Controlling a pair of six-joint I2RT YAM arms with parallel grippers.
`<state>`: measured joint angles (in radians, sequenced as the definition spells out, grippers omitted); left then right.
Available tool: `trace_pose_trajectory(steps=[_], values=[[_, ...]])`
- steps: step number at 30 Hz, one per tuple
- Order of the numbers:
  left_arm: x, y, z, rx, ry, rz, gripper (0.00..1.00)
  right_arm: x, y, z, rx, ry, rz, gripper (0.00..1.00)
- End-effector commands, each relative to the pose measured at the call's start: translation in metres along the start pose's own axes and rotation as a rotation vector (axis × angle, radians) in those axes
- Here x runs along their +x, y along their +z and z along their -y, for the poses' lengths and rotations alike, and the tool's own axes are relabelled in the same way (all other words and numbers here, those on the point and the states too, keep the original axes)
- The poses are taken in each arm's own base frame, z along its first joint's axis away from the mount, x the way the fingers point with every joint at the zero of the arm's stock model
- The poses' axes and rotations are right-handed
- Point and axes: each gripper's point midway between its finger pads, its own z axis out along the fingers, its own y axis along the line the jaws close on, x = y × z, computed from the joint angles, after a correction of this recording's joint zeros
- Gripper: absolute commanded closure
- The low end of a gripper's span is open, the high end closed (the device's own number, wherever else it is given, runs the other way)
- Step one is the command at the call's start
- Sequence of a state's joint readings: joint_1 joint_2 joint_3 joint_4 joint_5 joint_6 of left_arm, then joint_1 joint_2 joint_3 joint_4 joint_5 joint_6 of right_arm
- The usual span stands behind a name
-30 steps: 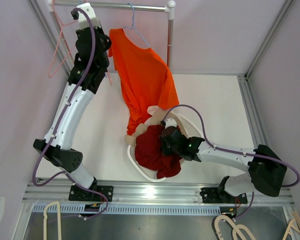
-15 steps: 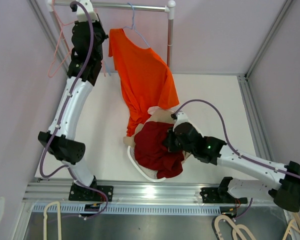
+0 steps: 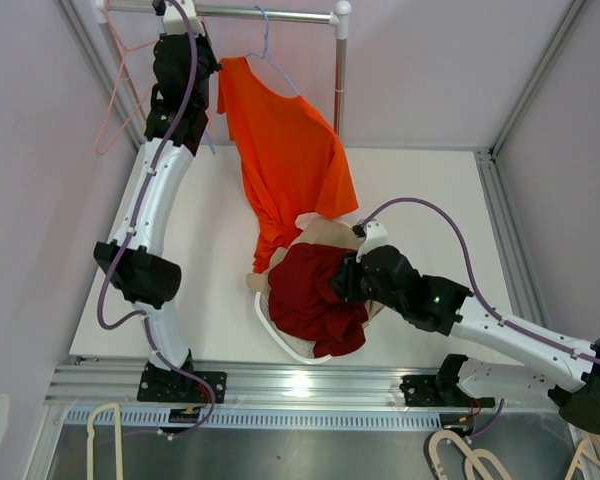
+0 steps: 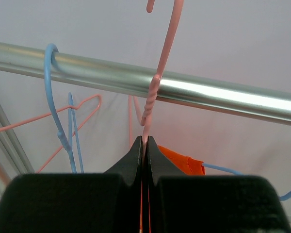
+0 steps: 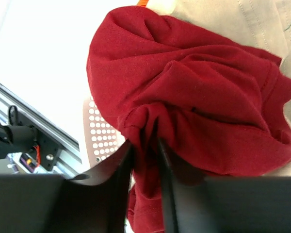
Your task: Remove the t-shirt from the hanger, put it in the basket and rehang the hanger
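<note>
My left gripper (image 4: 143, 143) is shut on the neck of a pink hanger (image 4: 157, 82), just below the metal rail (image 4: 208, 92); its hook rises past the rail and out of view. In the top view this gripper (image 3: 177, 18) is up at the rail (image 3: 270, 14). An orange t-shirt (image 3: 290, 150) hangs on a blue hanger (image 3: 265, 40). My right gripper (image 5: 144, 143) is partly open around a fold of a red t-shirt (image 5: 194, 97), which lies bunched in the white basket (image 3: 280, 340). The right gripper (image 3: 342, 282) sits at the shirt's right side.
A beige cloth (image 3: 325, 232) lies under the red t-shirt (image 3: 310, 295). More pink hangers (image 3: 115, 90) hang at the rail's left end. A blue hanger (image 4: 51, 87) hooks the rail beside my left gripper. Spare hangers (image 3: 460, 455) lie below the front rail.
My left arm has stretched back, bringing the pink hanger to the rail. My right arm has risen, its gripper now partly open around the red t-shirt.
</note>
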<state>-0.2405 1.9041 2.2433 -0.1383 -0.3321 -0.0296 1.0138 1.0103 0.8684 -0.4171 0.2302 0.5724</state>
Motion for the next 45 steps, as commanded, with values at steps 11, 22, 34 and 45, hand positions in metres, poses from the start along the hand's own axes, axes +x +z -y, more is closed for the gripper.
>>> trace_pose_trajectory(steps=[11,22,34,45], values=[[-0.022,0.02,-0.022,-0.028,-0.065,0.088,0.78,-0.026,-0.021,-0.019,-0.071,-0.016,0.099,0.46],[-0.044,0.012,-0.029,-0.04,-0.06,0.124,0.71,-0.034,-0.024,-0.023,-0.085,-0.031,0.128,0.42],[-0.095,-0.029,-0.029,-0.085,-0.045,0.192,0.54,-0.031,-0.021,-0.021,-0.086,-0.04,0.127,0.39],[-0.12,-0.078,0.006,-0.121,-0.067,0.185,0.33,-0.024,-0.018,-0.024,-0.108,-0.029,0.115,0.33]])
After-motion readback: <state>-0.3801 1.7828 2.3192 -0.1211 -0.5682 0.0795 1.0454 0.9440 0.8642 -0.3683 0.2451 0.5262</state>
